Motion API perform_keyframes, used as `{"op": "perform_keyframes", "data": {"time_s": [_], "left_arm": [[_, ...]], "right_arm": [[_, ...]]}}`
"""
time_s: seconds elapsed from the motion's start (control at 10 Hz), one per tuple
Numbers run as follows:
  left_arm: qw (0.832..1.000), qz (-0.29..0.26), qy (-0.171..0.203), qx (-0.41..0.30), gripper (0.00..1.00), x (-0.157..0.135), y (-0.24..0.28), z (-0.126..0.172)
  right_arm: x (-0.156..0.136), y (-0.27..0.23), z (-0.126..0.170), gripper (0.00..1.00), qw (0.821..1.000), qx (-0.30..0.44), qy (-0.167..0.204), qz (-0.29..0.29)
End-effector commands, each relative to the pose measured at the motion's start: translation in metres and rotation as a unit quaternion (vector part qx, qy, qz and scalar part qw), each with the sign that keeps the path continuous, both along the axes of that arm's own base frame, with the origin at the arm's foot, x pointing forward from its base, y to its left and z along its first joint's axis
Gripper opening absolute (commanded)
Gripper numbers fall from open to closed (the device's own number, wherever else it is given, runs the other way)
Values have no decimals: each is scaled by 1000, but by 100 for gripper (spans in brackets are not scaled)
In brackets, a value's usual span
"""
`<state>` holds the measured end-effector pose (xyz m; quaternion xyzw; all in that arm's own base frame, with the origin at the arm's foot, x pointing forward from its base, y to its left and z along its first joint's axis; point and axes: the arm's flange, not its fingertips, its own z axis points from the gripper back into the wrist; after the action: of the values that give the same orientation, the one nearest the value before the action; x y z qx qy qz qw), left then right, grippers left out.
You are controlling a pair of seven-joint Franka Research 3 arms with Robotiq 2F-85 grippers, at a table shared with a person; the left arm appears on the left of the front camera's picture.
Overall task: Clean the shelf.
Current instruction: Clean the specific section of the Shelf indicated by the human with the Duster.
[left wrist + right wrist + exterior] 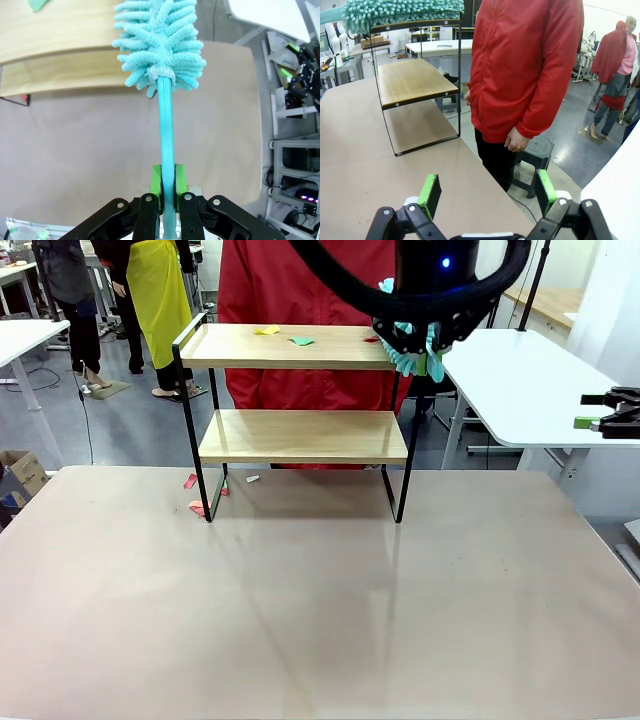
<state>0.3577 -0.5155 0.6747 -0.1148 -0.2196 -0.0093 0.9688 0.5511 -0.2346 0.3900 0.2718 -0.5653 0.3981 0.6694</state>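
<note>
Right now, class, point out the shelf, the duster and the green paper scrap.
shelf [300,435]: front view, bare part of the lower board.
duster [160,45]: left wrist view, fluffy head.
green paper scrap [302,340]: front view, its middle.

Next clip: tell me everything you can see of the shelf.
The shelf is a two-tier rack: light wood boards on a thin black metal frame with raised side rails. It stands upright at the far side of the table, before a person in a red jacket. Paper scraps, yellow, green and red, lie on the top board; the lower board looks bare. A teal duster sits at its top right end; contact unclear.
</note>
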Motion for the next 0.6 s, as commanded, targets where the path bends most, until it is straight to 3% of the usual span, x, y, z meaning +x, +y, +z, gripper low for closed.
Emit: {"op": "perform_keyframes", "data": {"time_s": [0.0,0.5], "left_arm": [[1000,-10,1,12,13,9,18,12],[997,-22,52,62,13,18,63,-4]], "right_arm": [[-2,2,2,100,1000,-2,0,2],[-2,2,2,100,1000,-2,0,2]]}}
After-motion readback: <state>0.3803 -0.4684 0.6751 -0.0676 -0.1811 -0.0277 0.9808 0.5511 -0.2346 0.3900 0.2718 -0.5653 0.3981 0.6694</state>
